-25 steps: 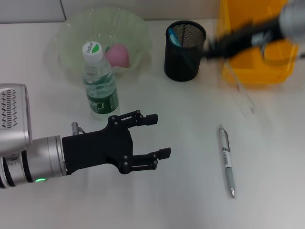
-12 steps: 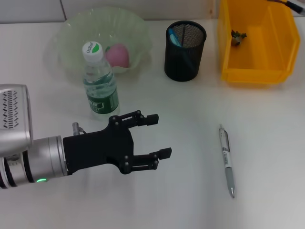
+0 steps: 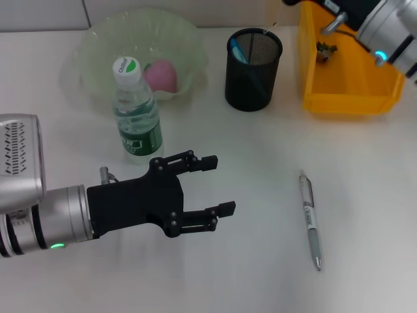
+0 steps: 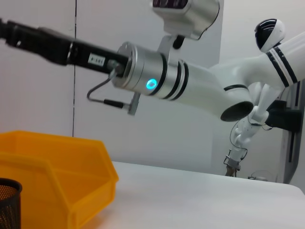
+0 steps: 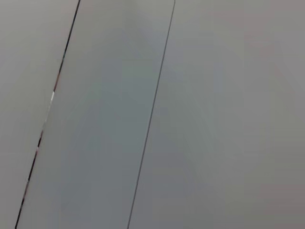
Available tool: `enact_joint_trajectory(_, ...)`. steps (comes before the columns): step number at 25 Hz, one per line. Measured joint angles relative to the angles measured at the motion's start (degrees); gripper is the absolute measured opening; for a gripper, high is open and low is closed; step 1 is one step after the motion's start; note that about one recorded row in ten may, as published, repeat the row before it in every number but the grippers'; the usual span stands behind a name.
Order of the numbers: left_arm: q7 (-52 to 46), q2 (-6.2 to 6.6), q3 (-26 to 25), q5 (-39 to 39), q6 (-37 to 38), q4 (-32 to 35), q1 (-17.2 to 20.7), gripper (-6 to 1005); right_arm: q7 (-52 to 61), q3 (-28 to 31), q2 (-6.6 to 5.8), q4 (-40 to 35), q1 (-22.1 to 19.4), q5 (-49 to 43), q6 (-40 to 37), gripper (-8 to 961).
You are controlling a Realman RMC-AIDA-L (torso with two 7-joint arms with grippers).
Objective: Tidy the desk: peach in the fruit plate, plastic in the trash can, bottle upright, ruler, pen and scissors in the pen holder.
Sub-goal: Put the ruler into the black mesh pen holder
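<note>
**Pen lies loose on the desk, left gripper hovers wide apart**

Taking the holder [image 3: 253, 69] as our marker: the black mesh cup stands upright at the far middle of the desk [image 3: 260, 274], with something blue poking up inside it. Just to its left sits the pale green plate [image 3: 98, 49], and the pink peach [image 3: 161, 75] rests inside it. In front of the plate, touching its near rim in the head view, the bottle [image 3: 136, 111] stands upright, cap on, green label facing us.

To the right of the holder is the orange bin [image 3: 352, 98], with a small dark scrap [image 3: 325, 48] lying in it. The left wrist view catches the same bin [image 4: 62, 176] and the holder's rim [image 4: 8, 200] beside it.

Now the pen [image 3: 310, 220]: it lies flat, well in front of the holder and a little to the right, nothing touching it.

The left gripper [image 3: 218, 185] hangs over the desk in front of the holder and to the left, near the bottle, fingers [image 3: 195, 161] spread and holding nothing.

The right arm [image 3: 384, 26] reaches over the far side of the bin, beyond the holder's right; in the left wrist view it stretches above the bin [image 4: 157, 78]. Whether its jaws are released or clenched I cannot tell, and its own wrist view shows only a blank wall
</note>
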Motion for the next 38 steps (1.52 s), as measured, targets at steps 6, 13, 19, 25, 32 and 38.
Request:
enact_joint_trajectory(6, -0.09, -0.11, 0.0, 0.0, 0.0, 0.16, -0.05, 798, -0.83, 0.2, 0.13, 4.7, 2.39, 0.49, 0.47, 426)
enact_joint_trajectory(13, 0.07, -0.17, 0.0, 0.0, 0.0, 0.18, -0.16, 798, -1.01, 0.38, 0.16, 5.97, 2.71, 0.6, 2.91, 447)
enact_joint_trajectory(19, 0.58, -0.27, 0.04, 0.0, 0.0, 0.08, -0.18, 798, -0.85, -0.02, 0.16, 8.54, 4.56, 0.66, 6.48, 465)
enact_joint_trajectory(25, 0.68, -0.27, 0.05, 0.0, 0.01, 0.12, -0.04, 798, -0.44, 0.13, 0.18, 8.83, 4.31, 0.68, 6.08, 483)
enact_joint_trajectory(32, 0.77, -0.25, 0.01, 0.0, 0.0, 0.22, 0.44, 798, 5.65, 0.22, 0.23, 5.13, 0.37, 0.66, 0.85, 504)
enact_joint_trajectory(38, 0.77, -0.26, 0.0, 0.0, 0.12, 0.23, 0.44, 798, 30.09, -2.29, -0.26, -14.55, -10.05, -4.34, -1.7, 590)
